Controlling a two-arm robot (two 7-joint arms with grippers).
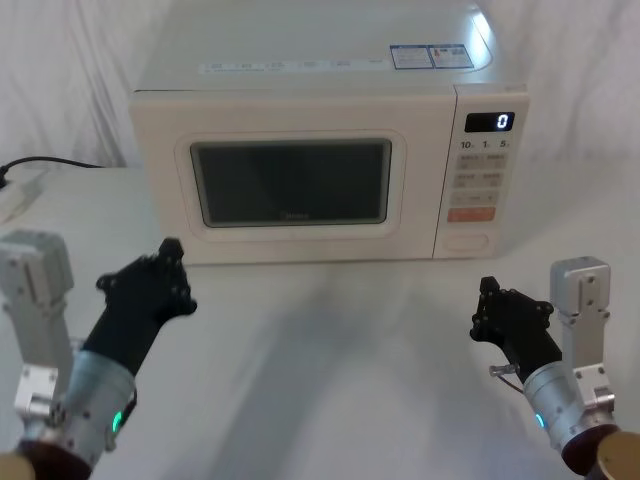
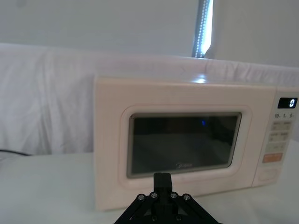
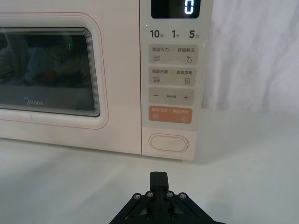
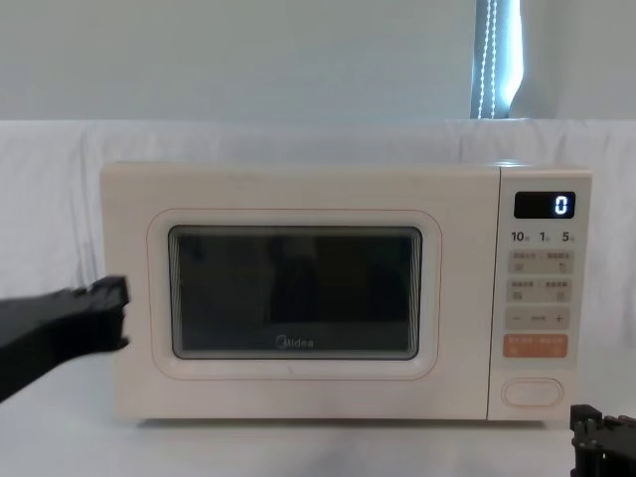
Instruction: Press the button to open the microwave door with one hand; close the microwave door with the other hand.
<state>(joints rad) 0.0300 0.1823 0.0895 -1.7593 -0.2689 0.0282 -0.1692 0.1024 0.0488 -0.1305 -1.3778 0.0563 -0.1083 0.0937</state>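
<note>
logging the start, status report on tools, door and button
Right tool shut, short of button. Left tool shut, before closed microwave door. Nothing between.

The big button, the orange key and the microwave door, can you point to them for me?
the button (image 3: 168, 143), right wrist view, middle of the wide cream pill-shaped key.
the orange key (image 3: 170, 115), right wrist view, middle of the orange rectangle above the button.
the microwave door (image 4: 295, 292), chest view, middle of its dark window.
</note>
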